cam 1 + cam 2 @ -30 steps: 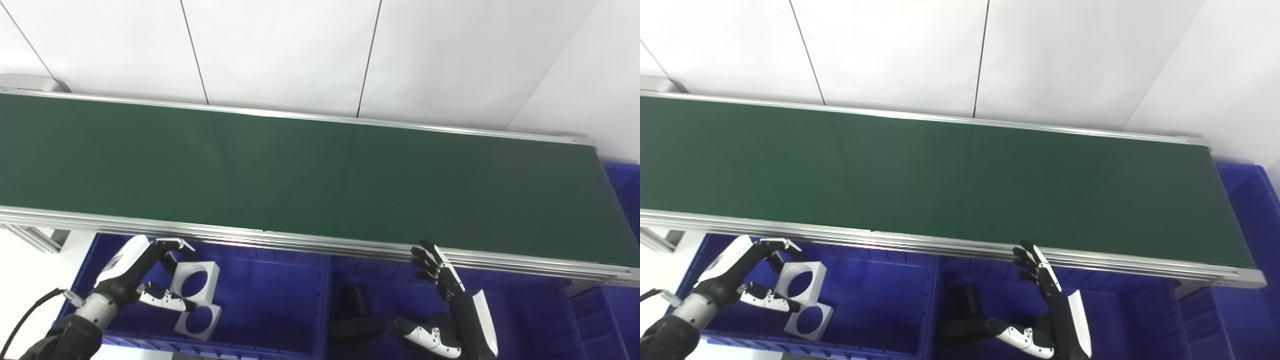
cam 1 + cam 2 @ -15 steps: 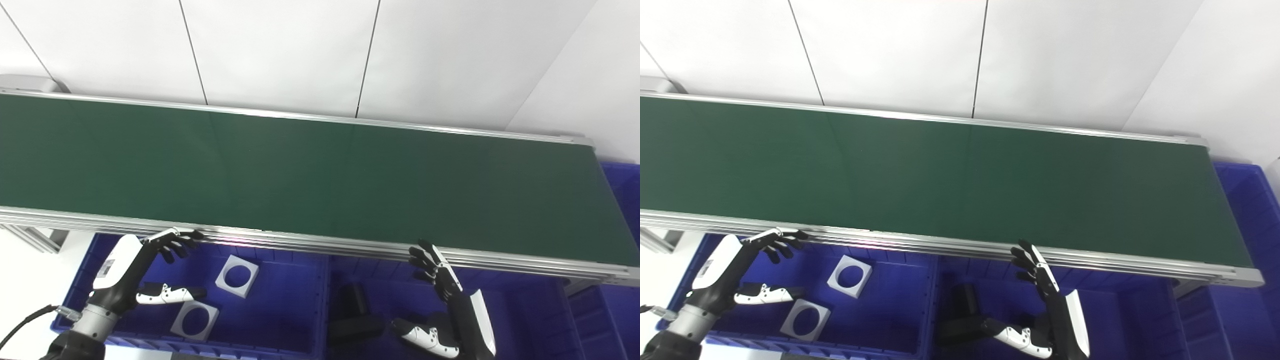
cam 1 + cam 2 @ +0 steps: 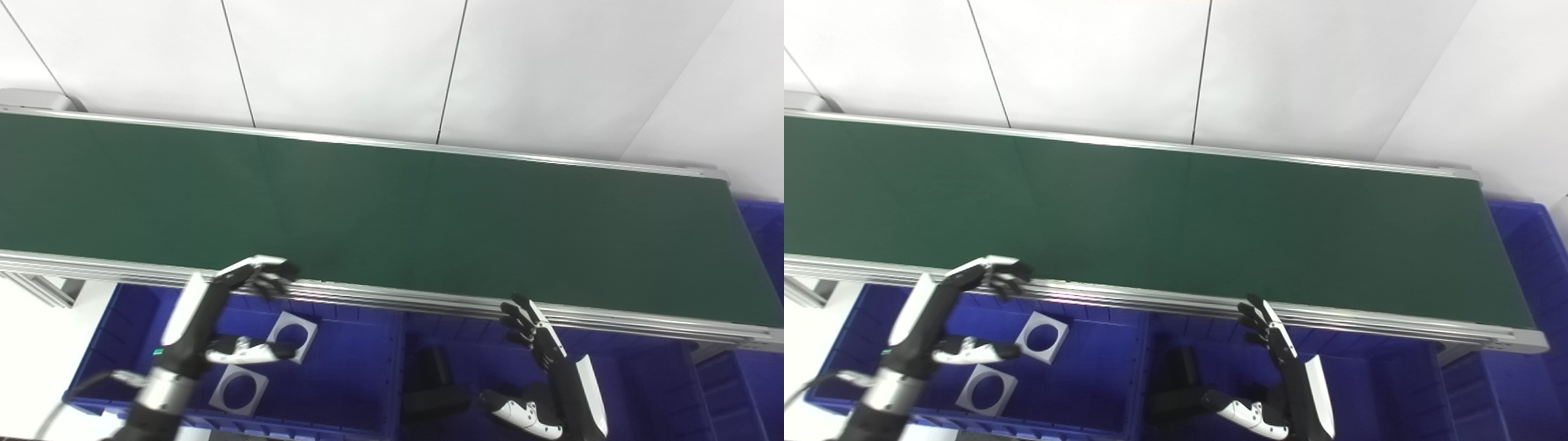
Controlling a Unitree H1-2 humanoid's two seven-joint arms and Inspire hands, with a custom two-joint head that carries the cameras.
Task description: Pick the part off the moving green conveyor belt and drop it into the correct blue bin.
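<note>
The green conveyor belt (image 3: 392, 214) is being shown bare; no part is being carried on it. Two blue bins are being kept under its near edge so parts can be dropped straight down: the left bin (image 3: 343, 380) is holding two white square plates (image 3: 293, 329) with round holes, the right bin (image 3: 631, 373) dark blocks (image 3: 436, 392). The left hand (image 3: 236, 318) is being held spread and empty at the belt's near edge, over its bin. The right hand (image 3: 539, 373) is likewise being held spread, gripping nothing, probably waiting.

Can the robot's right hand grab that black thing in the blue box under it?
Probably yes. The right hand is open and empty, right above the black part in the blue bin, with nothing in between.
</note>
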